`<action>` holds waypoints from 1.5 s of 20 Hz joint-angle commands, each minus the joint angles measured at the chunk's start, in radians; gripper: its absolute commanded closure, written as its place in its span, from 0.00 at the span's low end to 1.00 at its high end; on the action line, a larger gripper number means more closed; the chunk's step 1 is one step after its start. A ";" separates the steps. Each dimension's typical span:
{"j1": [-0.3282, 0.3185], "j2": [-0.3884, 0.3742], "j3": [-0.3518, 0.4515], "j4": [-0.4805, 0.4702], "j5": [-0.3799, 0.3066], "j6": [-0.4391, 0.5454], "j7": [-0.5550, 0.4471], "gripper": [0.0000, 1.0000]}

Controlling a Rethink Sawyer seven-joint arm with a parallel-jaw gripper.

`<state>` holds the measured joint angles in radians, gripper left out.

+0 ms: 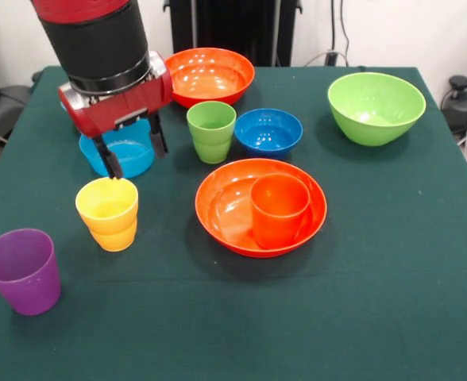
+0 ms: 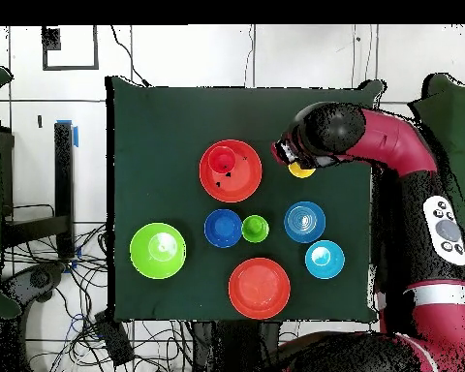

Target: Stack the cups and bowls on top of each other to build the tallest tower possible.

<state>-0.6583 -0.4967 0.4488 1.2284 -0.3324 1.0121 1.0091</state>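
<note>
The gripper (image 1: 130,155) is seen hanging from the red and black arm (image 1: 106,55) at the table's far left in the front view, its two dark fingers (image 1: 106,159) spread apart with nothing held between them. One fingertip is seen at the far rim of the yellow cup (image 1: 107,213); whether it touches cannot be told. In the overhead view the gripper itself is hidden under the arm (image 2: 372,136), and only an edge of the yellow cup (image 2: 301,170) is shown beside the wrist.

The yellow cup is set upright, mouth up, its long axis vertical. Directly behind the fingers a light blue bowl (image 1: 118,155) is shown, open side up. The purple cup (image 1: 23,270) is placed near the front left corner, upright and apart from the yellow cup. The green cup (image 1: 211,131) is set upright near the table's middle, just beside the dark blue bowl (image 1: 268,131).

An orange cup (image 1: 279,210) is shown upright inside a large orange bowl (image 1: 218,206), toward its right side. A second orange bowl (image 1: 210,75) is placed at the far edge, and the lime green bowl (image 1: 375,107) at the far right, well apart from the others. All bowls are open side up on the green table (image 1: 376,278). In the overhead view two light blue bowls (image 2: 304,221) (image 2: 325,259) are seen near each other.
</note>
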 commanded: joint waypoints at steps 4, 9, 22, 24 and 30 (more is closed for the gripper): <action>0.040 0.072 0.036 -0.120 -0.061 -0.043 -0.063 0.00; 0.045 0.093 0.030 -0.152 -0.063 -0.022 -0.072 0.00; 0.033 0.037 0.005 -0.013 -0.064 -0.122 -0.012 0.00; 0.033 0.026 0.002 0.004 -0.062 -0.131 -0.005 0.00; 0.039 0.033 -0.001 -0.002 -0.063 -0.126 -0.008 0.00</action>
<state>-0.6583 -0.4516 0.4489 1.1529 -0.3326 0.9296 1.0091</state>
